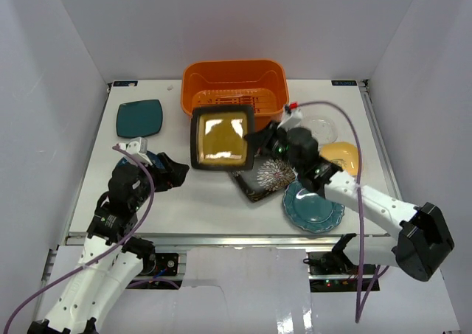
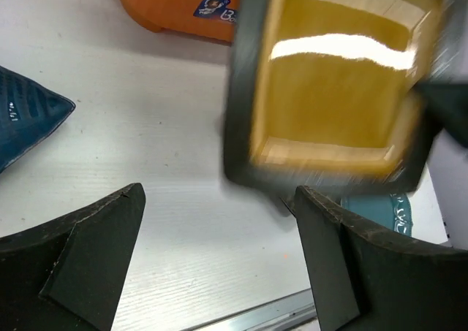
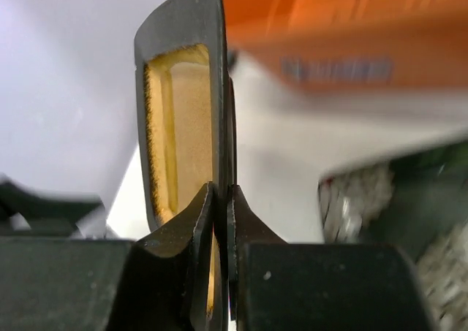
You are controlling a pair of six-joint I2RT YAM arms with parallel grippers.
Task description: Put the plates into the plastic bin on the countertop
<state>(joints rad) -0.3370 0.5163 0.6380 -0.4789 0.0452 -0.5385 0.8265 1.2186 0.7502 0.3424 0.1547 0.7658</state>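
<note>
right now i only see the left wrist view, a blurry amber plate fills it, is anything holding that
Observer: Yes, the right gripper is shut on the amber plate, pinching its black rim.
Operator: is it in the bin yet
Observer: No; the top view shows it before the orange bin, far edge overlapping the front wall.
Operator: what's right of it
Observer: The black flowered plate lies on the table there.

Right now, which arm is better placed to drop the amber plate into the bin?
Right. The right tool grips the amber plate by its rim, raised just before the orange bin; the left tool is open and empty, farther away.
</note>
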